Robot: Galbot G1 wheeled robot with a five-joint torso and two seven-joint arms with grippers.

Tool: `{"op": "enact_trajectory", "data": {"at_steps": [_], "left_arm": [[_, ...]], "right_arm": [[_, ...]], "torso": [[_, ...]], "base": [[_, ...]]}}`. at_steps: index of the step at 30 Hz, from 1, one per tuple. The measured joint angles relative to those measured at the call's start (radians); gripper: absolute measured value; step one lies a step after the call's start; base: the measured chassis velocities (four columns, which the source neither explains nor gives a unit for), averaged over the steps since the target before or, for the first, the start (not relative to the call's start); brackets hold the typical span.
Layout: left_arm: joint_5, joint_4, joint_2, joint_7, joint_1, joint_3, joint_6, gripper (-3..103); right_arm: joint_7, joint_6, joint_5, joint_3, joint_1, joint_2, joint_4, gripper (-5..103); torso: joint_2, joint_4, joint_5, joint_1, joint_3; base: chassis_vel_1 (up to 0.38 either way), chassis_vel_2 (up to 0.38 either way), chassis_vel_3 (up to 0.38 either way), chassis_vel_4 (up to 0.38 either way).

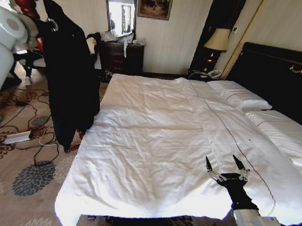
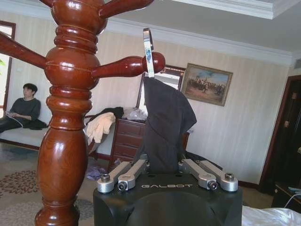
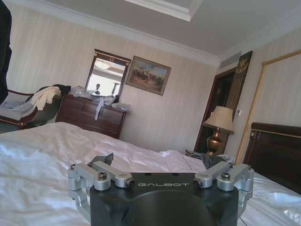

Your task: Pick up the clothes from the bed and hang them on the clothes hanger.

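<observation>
While the right gripper [image 1: 226, 164] rests low at the lower right of the head frame, its jaws stand apart and hold nothing, poised well above the white sheet of the bed [image 1: 154, 134]. In the right wrist view the same gripper [image 3: 160, 181] sits above the wrinkled sheet, fingers spread wide. The bed fills the centre of the head frame, its pillows [image 1: 240, 94] and black headboard [image 1: 281, 77] toward the upper right. At the left of the head frame the clothes [image 1: 69, 84], a black coat, hang off the floor beside the bed. In the left wrist view the left gripper [image 2: 164, 172] is clamped on the dark fabric [image 2: 164, 117]. Above it the silver hook [image 2: 148, 52] of the clothes hanger lies over a peg of the red wooden coat stand [image 2: 70, 117].
</observation>
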Motion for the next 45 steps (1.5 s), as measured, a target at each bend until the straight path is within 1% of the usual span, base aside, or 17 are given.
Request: {"op": "enact_trajectory", "data": {"at_steps": [9, 12, 14, 22, 29, 30, 33, 35, 39, 41, 44, 45], "left_arm": [[0.0, -0.003, 0.002, 0.001, 0.035, -0.005, 0.0, 18], [0.003, -0.01, 0.004, 0.0, 0.052, -0.013, -0.005, 18], [0.016, -0.012, 0.004, 0.0, 0.063, -0.02, -0.013, 18], [0.002, -0.021, 0.009, 0.0, 0.064, -0.026, -0.018, 18], [0.0, -0.044, 0.015, -0.018, 0.08, -0.036, -0.011, 18], [0.001, -0.044, 0.015, -0.02, 0.082, -0.037, -0.011, 15], [0.007, -0.052, 0.009, -0.047, 0.093, -0.047, 0.002, 30], [0.008, -0.052, 0.009, -0.049, 0.094, -0.048, 0.003, 30], [0.012, -0.051, 0.005, -0.063, 0.091, -0.051, 0.015, 52], [0.012, -0.05, 0.005, -0.064, 0.088, -0.051, 0.015, 52], [0.011, -0.053, 0.006, -0.068, 0.077, -0.051, 0.019, 68], [0.011, -0.053, 0.006, -0.068, 0.077, -0.051, 0.019, 68]], "right_arm": [[0.0, 0.0, 0.0, 0.0, 0.0, 0.0, 0.0, 100], [0.0, 0.0, 0.0, 0.0, 0.0, 0.0, 0.0, 100], [0.0, 0.0, 0.0, 0.0, 0.0, 0.0, 0.0, 100], [0.0, 0.0, 0.0, 0.0, 0.0, 0.0, 0.0, 100], [0.0, 0.0, 0.0, 0.0, 0.0, 0.0, 0.0, 100], [0.0, 0.0, 0.0, 0.0, 0.0, 0.0, 0.0, 100], [0.0, 0.0, 0.0, 0.0, 0.0, 0.0, 0.0, 100], [0.0, 0.0, 0.0, 0.0, 0.0, 0.0, 0.0, 100], [0.0, 0.0, 0.0, 0.0, 0.0, 0.0, 0.0, 100], [0.0, 0.0, 0.0, 0.0, 0.0, 0.0, 0.0, 100], [0.0, 0.0, 0.0, 0.0, 0.0, 0.0, 0.0, 100], [0.0, 0.0, 0.0, 0.0, 0.0, 0.0, 0.0, 100]], "torso": [[0.0, -0.0003, 0.0, 0.0, 0.0], [0.0, 0.0, 0.0001, 0.0, 0.0], [0.0, -0.0004, 0.0001, 0.0, 0.0], [0.0, -0.0002, 0.0001, 0.0, 0.0], [0.0, -0.0002, 0.0002, 0.0, 0.0], [0.0, -0.0002, 0.0002, 0.0, 0.0], [0.0, 0.0, -0.0001, 0.0, 0.0], [0.0, 0.0, -0.0001, 0.0, 0.0], [0.0, -0.0002, -0.0001, 0.0, 0.0], [0.0, -0.0002, -0.0001, 0.0, 0.0], [0.0, -0.0001, 0.0001, 0.0, 0.0], [0.0, -0.0001, 0.0001, 0.0, 0.0]], "base": [[0.0, 0.0, 0.0, 0.0], [0.0, 0.0, 0.0, 0.0], [0.0, 0.0, 0.0, 0.0], [0.0, 0.0, 0.0, 0.0], [0.0, 0.0, 0.0, 0.0], [0.0, 0.0, 0.0, 0.0], [0.0, 0.0, 0.0, 0.0], [0.0, 0.0, 0.0, 0.0], [0.0, 0.0, 0.0, 0.0], [0.0, 0.0, 0.0, 0.0], [0.0, 0.0, 0.0, 0.0], [0.0, 0.0, 0.0, 0.0]]}}
